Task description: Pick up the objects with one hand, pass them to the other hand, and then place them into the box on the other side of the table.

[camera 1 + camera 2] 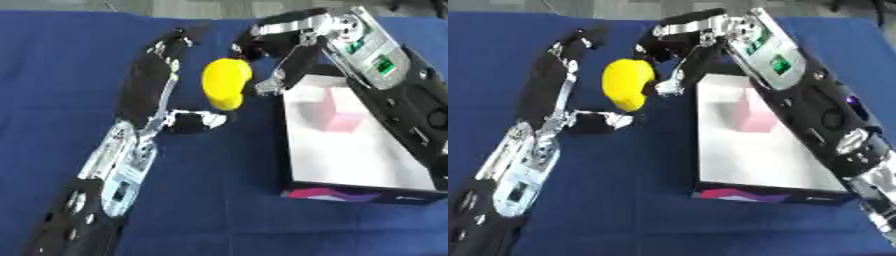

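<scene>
A yellow, rounded object (226,80) hangs above the blue table between my two hands. My right hand (293,42) reaches in from the upper right; its curled fingers (248,50) rest on the object's top and its thumb presses the right side. My left hand (147,97) stands just left of the object with its fingers bent and curving over to the right. Its thumb (199,121) sticks out below the object's lower end, and I cannot tell whether it touches. The box (350,192), white inside, lies on the right under my right forearm.
A pink block (339,114) lies inside the box near its far end. The box's near wall carries a dark, coloured print. A blue cloth (219,210) covers the table, with open room in front and at the far left.
</scene>
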